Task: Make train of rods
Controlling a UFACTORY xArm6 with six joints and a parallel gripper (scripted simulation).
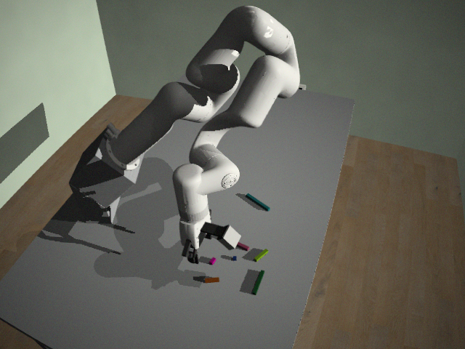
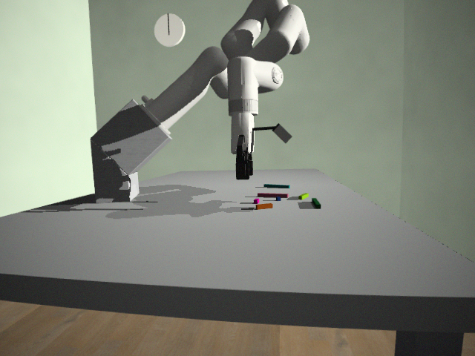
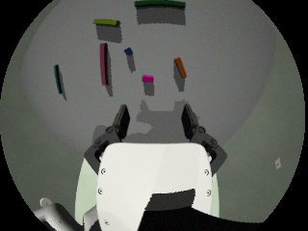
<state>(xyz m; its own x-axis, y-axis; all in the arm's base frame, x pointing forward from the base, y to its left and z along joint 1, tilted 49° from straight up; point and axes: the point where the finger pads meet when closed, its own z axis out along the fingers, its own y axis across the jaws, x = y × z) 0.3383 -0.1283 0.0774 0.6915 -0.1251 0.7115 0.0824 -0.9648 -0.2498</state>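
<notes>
My gripper (image 1: pixel 190 256) (image 2: pixel 243 174) (image 3: pixel 155 111) is open and empty. It hangs above the grey table (image 1: pixel 300 150) (image 2: pixel 191 248), just left of the small magenta rod (image 1: pixel 212 260) (image 2: pixel 255 200) (image 3: pixel 148 79). The orange rod (image 1: pixel 211 279) (image 2: pixel 263 205) (image 3: pixel 180 67) lies nearer the front. The blue rod (image 1: pixel 234 257) (image 2: pixel 278 198) (image 3: pixel 127 52), the pink rod (image 1: pixel 243 246) (image 2: pixel 272 195) (image 3: pixel 103 64), the lime rod (image 1: pixel 260 254) (image 2: pixel 303 196) (image 3: pixel 107 22) and the green rod (image 1: pixel 258 282) (image 2: pixel 315 202) (image 3: pixel 160 4) lie to the right. The turquoise rod (image 1: pixel 257 201) (image 2: pixel 276 186) (image 3: pixel 57 77) lies apart, further back. All rods lie flat and separate.
The arm's base (image 1: pixel 108 165) (image 2: pixel 126 153) stands at the table's left side. The wrist camera box (image 1: pixel 231 235) (image 2: pixel 283 133) sticks out over the pink rod in the top view. The table's right edge runs close to the green rod.
</notes>
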